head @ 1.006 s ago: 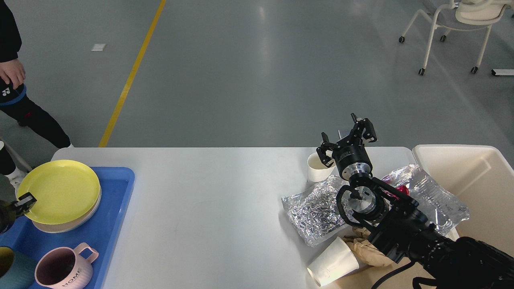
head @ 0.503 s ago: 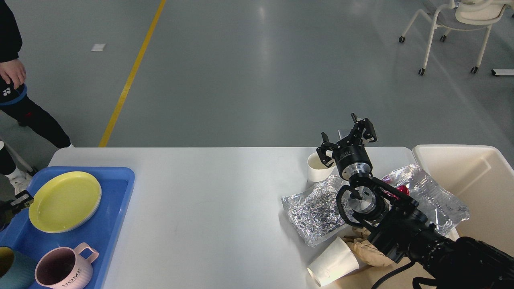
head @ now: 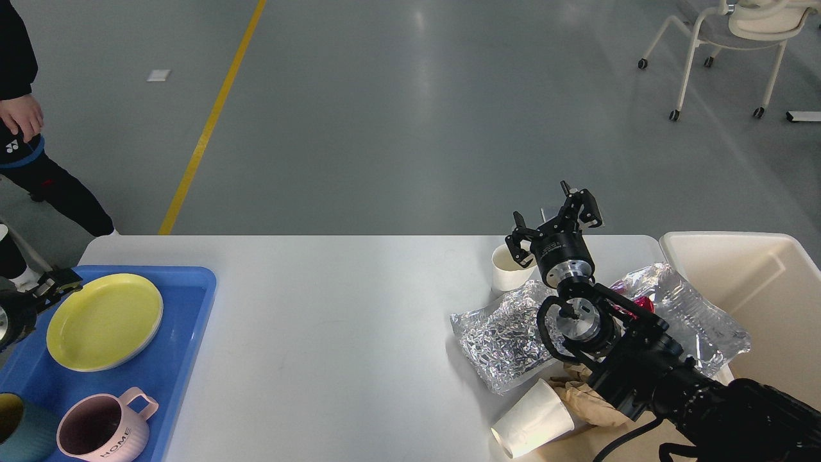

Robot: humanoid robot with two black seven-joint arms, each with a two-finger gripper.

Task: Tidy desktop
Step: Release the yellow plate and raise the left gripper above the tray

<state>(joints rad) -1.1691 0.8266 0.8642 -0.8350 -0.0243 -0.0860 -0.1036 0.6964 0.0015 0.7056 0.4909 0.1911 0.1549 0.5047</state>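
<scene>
The white desktop (head: pixel 333 308) spans the view. At its left, a yellow plate (head: pixel 104 321) lies flat on a stack in the blue tray (head: pixel 186 308). My left gripper (head: pixel 59 282) is just beyond the plate's far-left rim, off the plate, open and holding nothing. My right gripper (head: pixel 555 217) hovers open over the back right of the desktop, just behind an upright white paper cup (head: pixel 510 268). Below it lie a crumpled silver foil bag (head: pixel 497 340), a clear plastic bag (head: pixel 696 317), a tipped paper cup (head: pixel 532 427) and crumpled brown paper (head: pixel 587 401).
A pink mug (head: pixel 102 430) and a teal cup (head: pixel 19 436) stand in the tray's near end. A cream bin (head: pixel 757 269) sits at the desktop's right end. A person (head: pixel 25 128) stands at the far left. A wheeled chair (head: pixel 725 45) is far back right.
The yellow plate came down from a raised tilt to lie flat in the tray. My left gripper let go of its rim and moved up and away. The right arm stayed still.
</scene>
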